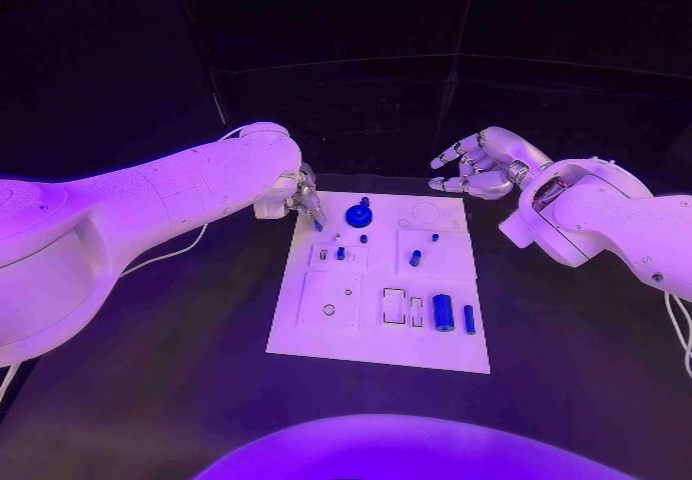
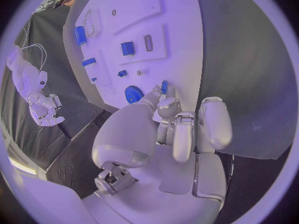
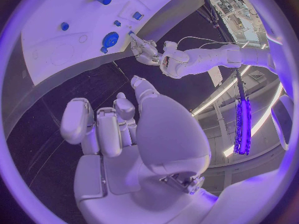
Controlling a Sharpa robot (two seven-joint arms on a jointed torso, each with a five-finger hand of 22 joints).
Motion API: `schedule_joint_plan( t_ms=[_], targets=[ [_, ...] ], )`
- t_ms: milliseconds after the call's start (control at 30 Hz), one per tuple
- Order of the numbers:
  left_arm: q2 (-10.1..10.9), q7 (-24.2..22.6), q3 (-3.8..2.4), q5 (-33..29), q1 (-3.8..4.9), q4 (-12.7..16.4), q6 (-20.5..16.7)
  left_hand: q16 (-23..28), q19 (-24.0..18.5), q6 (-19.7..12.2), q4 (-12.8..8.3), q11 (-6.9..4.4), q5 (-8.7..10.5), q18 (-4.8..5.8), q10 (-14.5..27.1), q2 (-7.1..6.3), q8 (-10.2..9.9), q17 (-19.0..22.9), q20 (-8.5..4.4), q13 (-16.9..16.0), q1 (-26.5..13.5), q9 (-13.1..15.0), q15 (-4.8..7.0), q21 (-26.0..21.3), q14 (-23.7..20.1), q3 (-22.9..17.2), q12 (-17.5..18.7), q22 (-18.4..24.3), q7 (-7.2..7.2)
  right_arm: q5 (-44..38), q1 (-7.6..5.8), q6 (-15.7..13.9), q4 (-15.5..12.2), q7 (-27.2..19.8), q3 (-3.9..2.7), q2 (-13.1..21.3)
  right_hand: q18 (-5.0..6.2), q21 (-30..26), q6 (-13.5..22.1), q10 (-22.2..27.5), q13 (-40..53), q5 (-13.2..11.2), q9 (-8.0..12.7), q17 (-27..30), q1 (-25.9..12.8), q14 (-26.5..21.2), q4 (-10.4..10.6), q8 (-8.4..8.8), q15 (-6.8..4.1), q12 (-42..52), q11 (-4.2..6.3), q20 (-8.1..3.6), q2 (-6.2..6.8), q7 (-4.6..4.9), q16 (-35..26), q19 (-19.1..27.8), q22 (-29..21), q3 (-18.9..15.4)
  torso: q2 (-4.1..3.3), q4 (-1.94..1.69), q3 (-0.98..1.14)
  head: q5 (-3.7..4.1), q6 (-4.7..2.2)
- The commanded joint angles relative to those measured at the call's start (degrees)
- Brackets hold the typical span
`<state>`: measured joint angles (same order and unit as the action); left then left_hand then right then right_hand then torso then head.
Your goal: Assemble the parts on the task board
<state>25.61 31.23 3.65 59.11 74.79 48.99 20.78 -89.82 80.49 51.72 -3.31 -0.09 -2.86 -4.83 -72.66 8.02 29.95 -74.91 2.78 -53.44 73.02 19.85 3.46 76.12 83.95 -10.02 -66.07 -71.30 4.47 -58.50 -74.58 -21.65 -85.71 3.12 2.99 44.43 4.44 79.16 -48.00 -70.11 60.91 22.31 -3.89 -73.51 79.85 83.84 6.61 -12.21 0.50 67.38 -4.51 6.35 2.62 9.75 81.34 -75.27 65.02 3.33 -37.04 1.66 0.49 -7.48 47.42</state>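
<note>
The left hand [image 1: 293, 196] is working at the far left corner of the task board [image 1: 378, 345], its fingers [image 2: 167, 104] drawn together and pinching a small blue peg [image 2: 164, 86] just beside the blue gear [image 1: 359, 214], which is already sitting on the board near that corner. I judge it is holding the peg by its end so that the free tip can be lowered into a seat close to the gear. Nearer the robot than the gear, more blue parts are lying or standing on the board, among them a stout blue cylinder [image 1: 443, 312] close to the near edge. The right hand [image 1: 483, 163] is hovering over the bench beyond the board's far right corner, fingers spread and loosely curved, holding nothing, probably waiting clear of the work. From the head view the left forearm is covering only the wrist of its own hand, so the fingers and the peg's lower end are in view, but I cannot tell whether the tip is touching the board.
</note>
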Motion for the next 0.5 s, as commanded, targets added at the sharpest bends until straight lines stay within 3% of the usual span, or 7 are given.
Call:
schedule_joint_plan(
  t_ms=[33, 267, 500],
  targets=[
    [0.0, -0.5, 0.01, -0.3, 0.02, 0.0, 0.6, -0.2, 0.1, -0.2, -2.1, -0.09, -0.18, 0.30, 0.0, 0.73, 0.4, -15.1, -0.17, 0.2, 0.6, 0.1, 0.14, 0.0, 6.1, -4.0, 0.3, -0.1, -0.11, 0.1, -0.10, 0.2, -0.1, -0.4, -0.03, 0.0, 0.79, -0.3, 0.3, 0.3, 0.1, -0.1, 0.0, -0.1, -0.1, 2.7, 0.3, -0.24, -0.40, 0.0, -0.04, 0.00, -0.02, -0.01, -0.1, 0.3, -0.1, 0.0, 0.01, 0.00, -0.01, -0.11, 0.04],
    [0.7, -0.7, 0.01, -2.1, 0.02, 0.6, 0.0, -0.2, 0.2, -0.2, -4.3, 0.13, -0.12, 0.33, -0.3, -0.80, 1.1, -15.1, 0.10, 0.4, -3.4, 0.4, -0.06, 0.0, 6.1, -11.3, 0.4, -0.4, 0.04, 0.1, -0.10, 0.2, -0.1, -0.2, -0.03, 0.1, 0.78, -0.3, 0.3, 0.3, 0.1, -0.1, 0.0, -0.1, -0.1, 2.7, 0.3, -0.25, -0.40, 0.0, -0.04, 0.00, -0.04, -0.01, -0.1, 0.3, 0.0, 0.0, 0.01, -0.04, -0.01, -0.10, 0.03],
    [3.5, -1.3, -0.01, -5.3, 0.08, 4.0, -3.7, -0.2, 0.3, -0.3, -5.6, 0.07, -0.07, 0.35, -0.7, -1.97, 2.1, -15.1, 0.11, 0.2, -5.6, 0.8, -0.05, 0.1, 6.1, -16.1, 0.1, -0.6, 0.05, 0.1, -0.10, 0.2, 0.0, -0.2, -0.03, 0.2, 0.79, -0.4, 0.3, 0.3, 0.1, 0.0, 0.0, 0.0, 0.0, 2.7, 0.3, -0.26, -0.41, 0.0, -0.03, 0.00, -0.04, -0.01, -0.1, 0.3, -0.1, 0.1, 0.03, -0.22, 0.02, -0.13, -0.04]
  ],
)
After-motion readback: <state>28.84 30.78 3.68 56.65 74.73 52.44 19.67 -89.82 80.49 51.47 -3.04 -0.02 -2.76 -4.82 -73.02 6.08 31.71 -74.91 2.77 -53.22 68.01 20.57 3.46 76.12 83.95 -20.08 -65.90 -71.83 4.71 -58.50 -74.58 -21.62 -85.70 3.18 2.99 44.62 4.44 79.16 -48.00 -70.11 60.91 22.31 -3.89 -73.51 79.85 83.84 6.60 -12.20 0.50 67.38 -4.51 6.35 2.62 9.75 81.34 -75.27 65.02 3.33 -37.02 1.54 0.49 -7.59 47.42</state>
